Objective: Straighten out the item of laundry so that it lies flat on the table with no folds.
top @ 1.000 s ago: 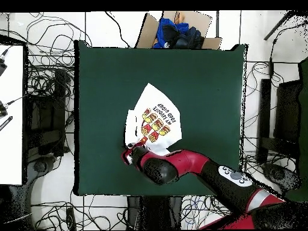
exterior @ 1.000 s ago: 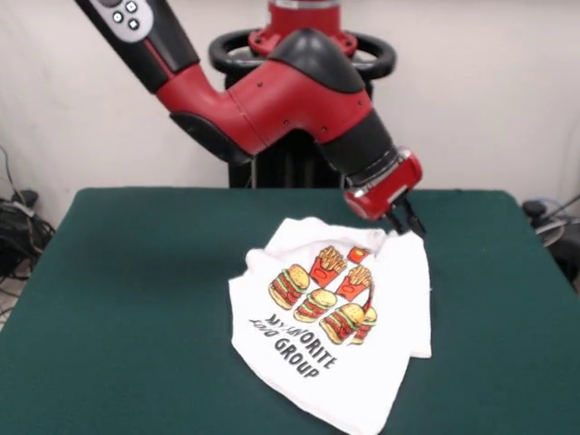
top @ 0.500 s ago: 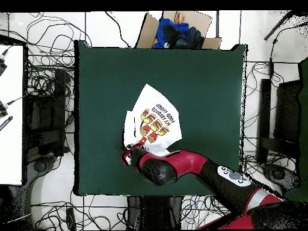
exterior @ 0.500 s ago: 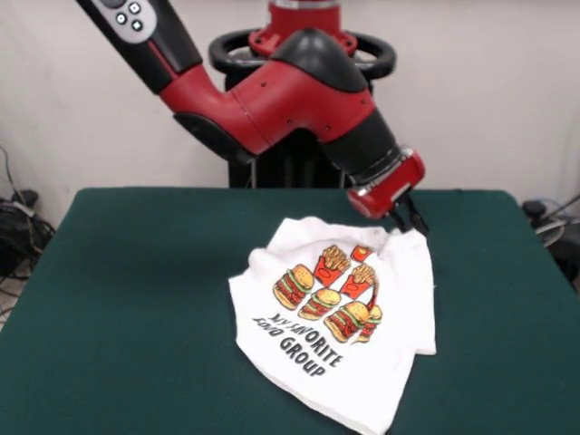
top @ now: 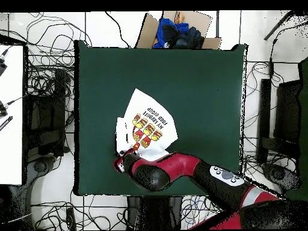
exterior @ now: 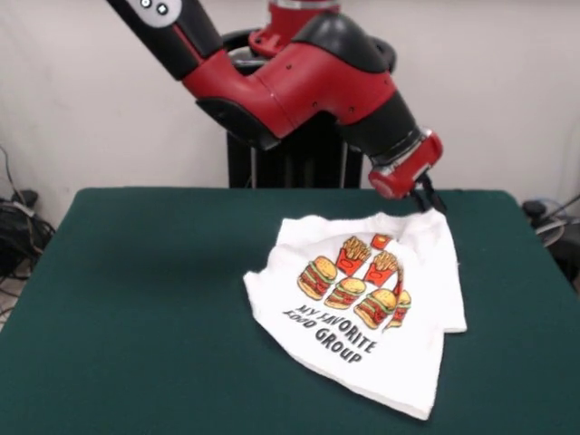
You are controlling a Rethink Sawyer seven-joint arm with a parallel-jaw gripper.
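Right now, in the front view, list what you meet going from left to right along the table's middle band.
Bare green table → printed T-shirt, its burger print facing up → gripper at the shirt's far right corner → bare table again.

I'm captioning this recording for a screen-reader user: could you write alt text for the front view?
A red and black robot arm reaches down to the far right edge of a white T-shirt printed with burgers, fries and "MY FAVORITE FOOD GROUP", its gripper at the fabric. The shirt lies print-up but rumpled, its edges folded, on a dark green table.
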